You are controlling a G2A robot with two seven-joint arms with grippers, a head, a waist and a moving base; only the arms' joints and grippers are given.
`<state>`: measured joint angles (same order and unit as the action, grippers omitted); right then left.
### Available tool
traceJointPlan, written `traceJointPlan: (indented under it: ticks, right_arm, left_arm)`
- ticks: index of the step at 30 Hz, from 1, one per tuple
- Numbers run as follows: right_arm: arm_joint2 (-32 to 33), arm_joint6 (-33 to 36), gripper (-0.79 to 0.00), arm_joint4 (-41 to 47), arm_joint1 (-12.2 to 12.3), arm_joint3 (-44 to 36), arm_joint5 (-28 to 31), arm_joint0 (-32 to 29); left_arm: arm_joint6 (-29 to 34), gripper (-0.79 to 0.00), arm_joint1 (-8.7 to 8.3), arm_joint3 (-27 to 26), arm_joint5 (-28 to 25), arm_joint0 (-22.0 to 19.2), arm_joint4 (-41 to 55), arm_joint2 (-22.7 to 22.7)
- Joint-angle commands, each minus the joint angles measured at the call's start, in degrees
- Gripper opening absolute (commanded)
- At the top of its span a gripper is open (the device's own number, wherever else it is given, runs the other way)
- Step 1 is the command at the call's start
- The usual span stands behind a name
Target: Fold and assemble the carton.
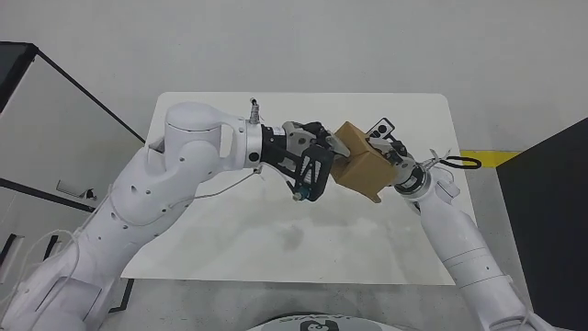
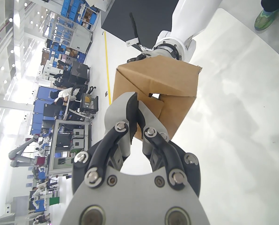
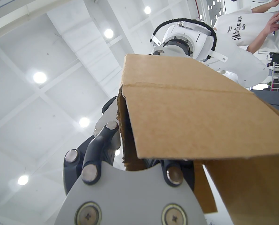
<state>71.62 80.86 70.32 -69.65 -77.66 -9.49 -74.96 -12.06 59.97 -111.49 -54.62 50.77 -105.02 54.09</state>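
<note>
Carton (image 1: pixel 360 167) is the thing to fold, and it hangs in the air above the white table (image 1: pixel 276 230), held by the right gripper. It does not touch the table.

For the left gripper (image 2: pixel 137 105), the carton is right in front of the jaws. Those jaws are almost together and hold nothing, with their tips at a small flap (image 2: pixel 153 112) at the carton's near end. Just past the fingertips there is a little dark gap (image 2: pixel 151 94) where the end flaps meet, so I think this end is not fully closed yet.

For the right gripper (image 1: pixel 388 147), the carton is also right in front. One brown wall goes down between its jaws, and they look clamped on that wall. One of its fingers is hidden behind the cardboard.

The long way of the carton seems to run from one gripper straight across to the other, so each gripper sits at one end. Both touch it, but the left gripper is the one at the end with the flaps. I think the next move depends on that: the right gripper holds the box steady while the left one pushes the small flap forward, away from its jaws and into the gap.

Counting: one carton, two grippers, one table.
</note>
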Motion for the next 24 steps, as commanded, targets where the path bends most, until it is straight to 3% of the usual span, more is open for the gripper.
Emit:
traceJointPlan:
  ticks: [1,10,24]
  right_arm:
    - [0.00,0.00,-0.785,0.00,0.00,0.00,0.00,0.00]
    - [0.00,0.00,-0.785,0.00,0.00,0.00,0.00,0.00]
    - [0.00,0.00,-0.785,0.00,0.00,0.00,0.00,0.00]
  left_arm:
    - [-0.04,-0.785,-0.18,-0.24,-0.19,0.35,0.18,0.67]
    - [-0.67,-0.785,-0.58,-0.88,-0.86,0.76,-0.07,1.21]
    - [-0.85,-0.785,0.24,1.21,-0.83,-1.82,-1.74,-4.06]
